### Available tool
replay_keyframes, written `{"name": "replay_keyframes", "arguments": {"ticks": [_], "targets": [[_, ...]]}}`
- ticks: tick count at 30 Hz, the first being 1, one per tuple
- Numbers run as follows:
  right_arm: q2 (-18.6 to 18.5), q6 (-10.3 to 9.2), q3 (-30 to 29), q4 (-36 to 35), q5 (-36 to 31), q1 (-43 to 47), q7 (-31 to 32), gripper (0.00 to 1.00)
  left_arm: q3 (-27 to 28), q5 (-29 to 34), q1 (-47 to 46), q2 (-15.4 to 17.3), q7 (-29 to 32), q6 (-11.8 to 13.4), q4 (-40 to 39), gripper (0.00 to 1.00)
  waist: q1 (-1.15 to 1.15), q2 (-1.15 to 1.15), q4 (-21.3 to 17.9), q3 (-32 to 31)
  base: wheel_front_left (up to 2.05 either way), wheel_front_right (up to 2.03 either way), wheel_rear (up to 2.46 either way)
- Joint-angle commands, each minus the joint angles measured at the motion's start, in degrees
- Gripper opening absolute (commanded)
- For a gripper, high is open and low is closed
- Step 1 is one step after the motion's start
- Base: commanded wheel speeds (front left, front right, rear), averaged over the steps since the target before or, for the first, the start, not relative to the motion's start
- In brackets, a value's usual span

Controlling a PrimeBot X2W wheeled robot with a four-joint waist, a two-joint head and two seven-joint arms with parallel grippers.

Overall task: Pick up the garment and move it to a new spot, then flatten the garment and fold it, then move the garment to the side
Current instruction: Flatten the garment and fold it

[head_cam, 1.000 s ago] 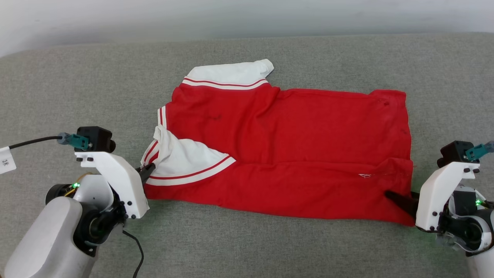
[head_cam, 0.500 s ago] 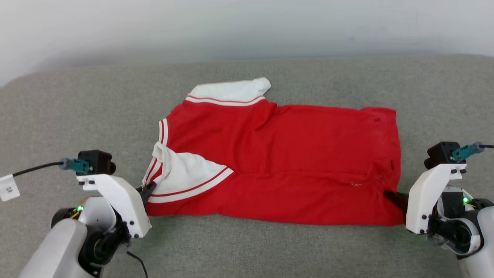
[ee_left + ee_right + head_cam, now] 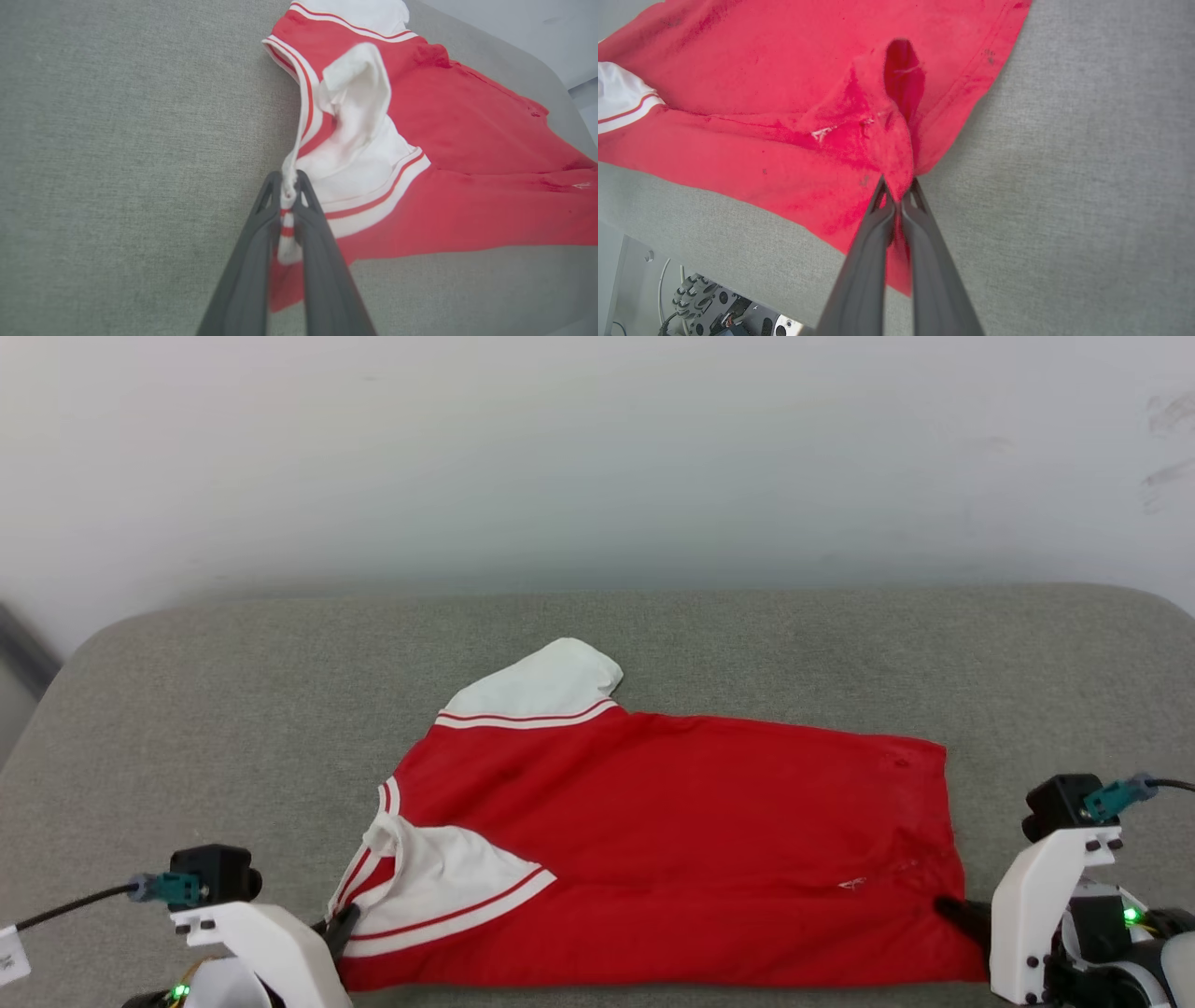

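Grey padded counter [image 3: 233, 709] is carrying the garment [image 3: 672, 840] near its front edge, the light, limp cloth tenting where the left tool [image 3: 288, 181] is clamping its striped white trim and the right tool [image 3: 899, 185] is pinching what seems the hem, both sensible edge holds.

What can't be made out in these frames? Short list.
- The garment underside: all views, pressed against the grey cushion.
- Layers pinched by right gripper: right wrist view, fabric bunched between the fingers hides it.
- Left arm behind left gripper: head view, cut by bottom edge.
- Small white mark near the hem: head view, too small to read.
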Motion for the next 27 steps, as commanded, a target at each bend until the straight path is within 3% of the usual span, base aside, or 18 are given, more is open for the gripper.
{"name": "replay_keyframes", "arguments": {"ticks": [1,6,7,8,9,10,11,12,15,16,27], "targets": [[-0.49,-0.01,-0.33,-0.83,-0.24,1.86,0.58,0.00,0.50,-0.58,2.33,0.62,-0.13,1.05,-1.43,0.00,0.01,0.00,0.32,-0.61,0.00,0.00,0.00],[0.14,0.00,-1.48,-1.77,-0.80,5.46,-0.17,0.00,0.20,-1.24,6.44,0.16,0.19,2.51,-3.56,0.00,0.01,0.00,0.69,0.10,0.00,0.00,0.00],[0.40,-0.01,-1.93,-1.25,-0.84,6.01,-0.53,0.44,0.44,-1.63,6.54,-0.55,-0.51,2.61,-3.12,0.00,0.01,0.00,0.73,0.37,0.00,0.00,0.00],[0.53,0.00,-2.09,-0.72,-1.28,6.61,-0.86,0.98,0.18,-1.98,6.59,-1.10,-0.56,2.43,-2.30,0.00,0.01,0.00,0.73,0.65,0.00,0.00,0.00],[0.72,0.00,-1.93,-0.56,-1.54,6.79,-1.42,1.00,-0.25,-2.12,6.33,-1.54,-0.42,1.95,-1.64,0.00,0.01,0.00,0.69,0.85,0.00,0.00,0.00],[1.15,0.00,-2.04,-0.61,-1.63,6.74,-2.57,1.00,-0.15,-2.43,5.84,-2.12,-0.82,1.72,-1.09,0.29,0.01,0.00,0.60,1.04,0.00,0.00,0.00],[1.33,0.00,-1.98,-0.56,-1.67,6.97,-3.49,1.00,0.08,-2.45,5.34,-2.49,-1.37,1.71,-0.54,0.69,0.01,0.00,0.45,1.22,0.00,0.00,0.00],[1.30,0.00,-1.90,-0.78,-1.93,7.23,-4.87,1.00,0.07,-2.32,5.06,-2.62,-1.64,1.66,0.09,1.00,0.01,0.00,0.30,1.35,0.00,0.00,0.00],[0.89,-0.01,-1.29,-1.85,-2.96,7.89,-10.22,1.00,0.58,-1.55,3.92,-2.76,-3.65,1.14,1.18,1.00,0.01,0.00,-0.18,1.23,0.00,0.00,0.00],[1.07,0.00,-1.08,-3.75,-4.45,8.18,-16.21,1.00,1.39,-0.23,2.92,-2.43,-5.91,1.66,1.13,1.00,0.01,0.00,-0.94,0.78,0.00,0.00,0.00],[4.14,-0.01,-3.35,-10.96,-13.03,6.64,-36.08,1.00,2.93,7.14,-5.48,-1.23,-14.22,3.74,-0.92,1.00,0.01,0.00,-4.78,3.01,0.00,0.00,0.00]]}}
